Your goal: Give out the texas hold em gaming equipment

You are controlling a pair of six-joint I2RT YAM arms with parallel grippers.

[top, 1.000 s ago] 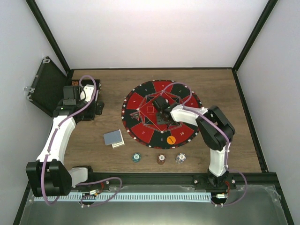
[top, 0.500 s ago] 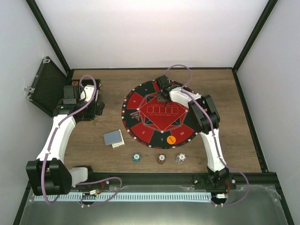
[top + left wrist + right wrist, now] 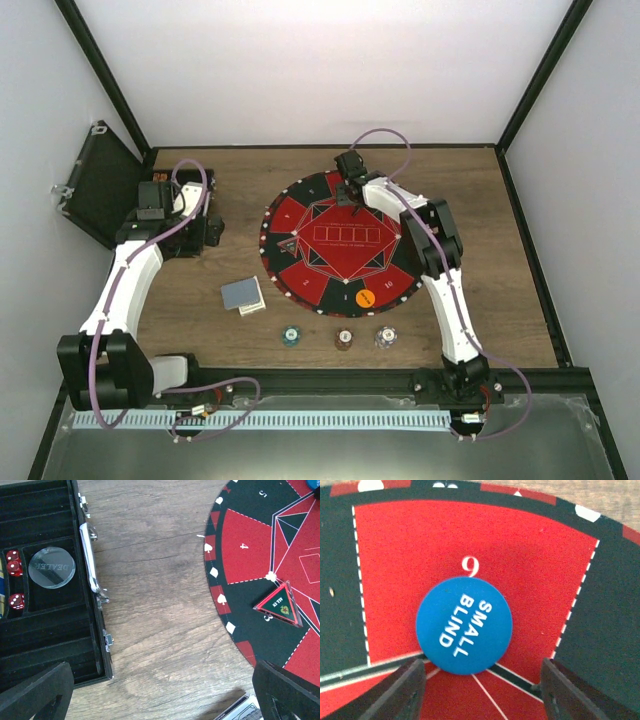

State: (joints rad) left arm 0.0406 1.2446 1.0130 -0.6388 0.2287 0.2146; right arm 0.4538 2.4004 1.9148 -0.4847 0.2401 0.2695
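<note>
Right tool [image 3: 479, 680]: fingers spread, over the far rim of the round mat [image 3: 300, 272]
Blue button [image 3: 464, 625], marked SMALL BLIND: flat on the mat's red segment 6, just ahead of the spread fingertips, not pinched
Orange button [image 3: 365, 297]: on the mat's near edge
Card stack [image 3: 243, 295]: on the counter [image 3: 500, 300], left of the mat
Teal chips [image 3: 290, 336], dark red chips [image 3: 343, 339], whitish chips [image 3: 385, 337]: in a row on the counter, near side of the mat
Left tool [image 3: 160, 700]: fingers spread, above bare wood between the black case [image 3: 50, 630] and the mat

Even, bright light; blurred wrist-view edges.
</note>
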